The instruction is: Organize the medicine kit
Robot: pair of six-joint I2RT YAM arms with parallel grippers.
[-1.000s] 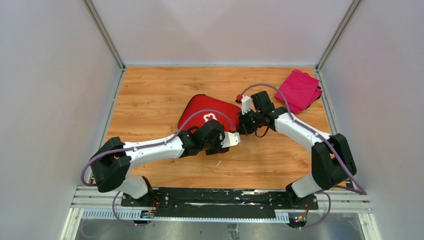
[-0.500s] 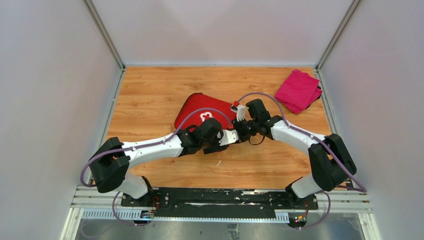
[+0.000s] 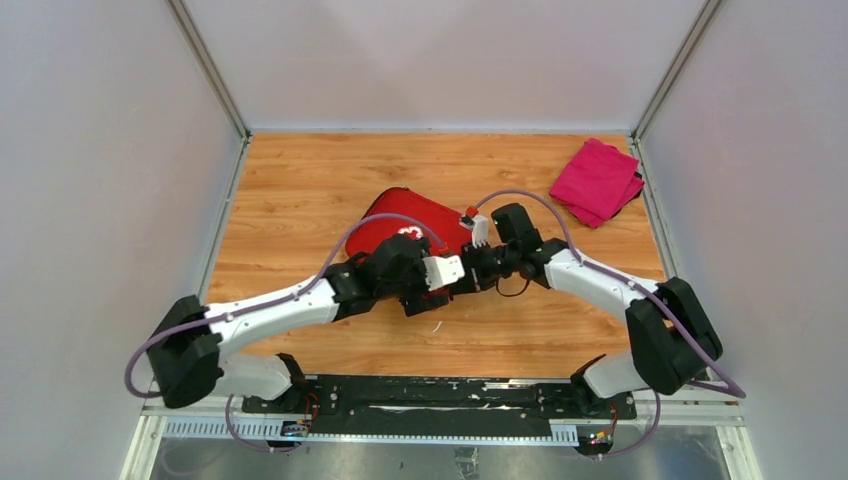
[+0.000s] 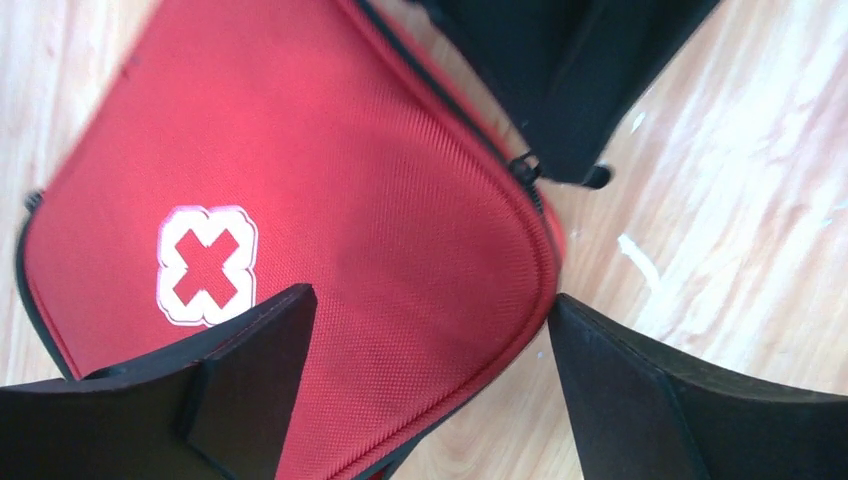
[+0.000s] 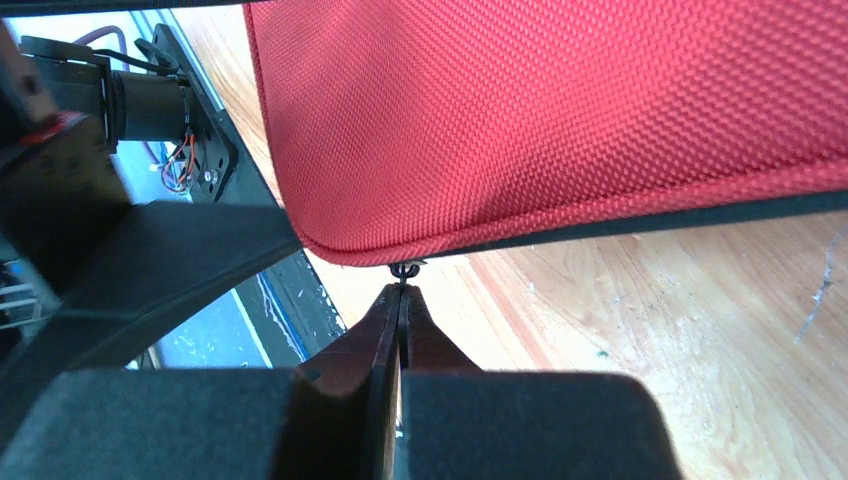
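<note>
The medicine kit (image 3: 400, 222) lies closed at the centre of the frame. My right gripper (image 5: 400, 300) is pinched shut on its zip pull (image 5: 404, 268). My left gripper (image 4: 428, 305) stands wide open over the kit's lower right corner, holding nothing. I judge this is the zipper step: next, left steadies the case while right pulls along the seam.

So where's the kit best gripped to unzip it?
By the zip pull at its near corner, coming in low from the right. The kit lies flat and zipped shut, and the pull sticks out of the seam there; the right gripper is pinched on it.
</note>
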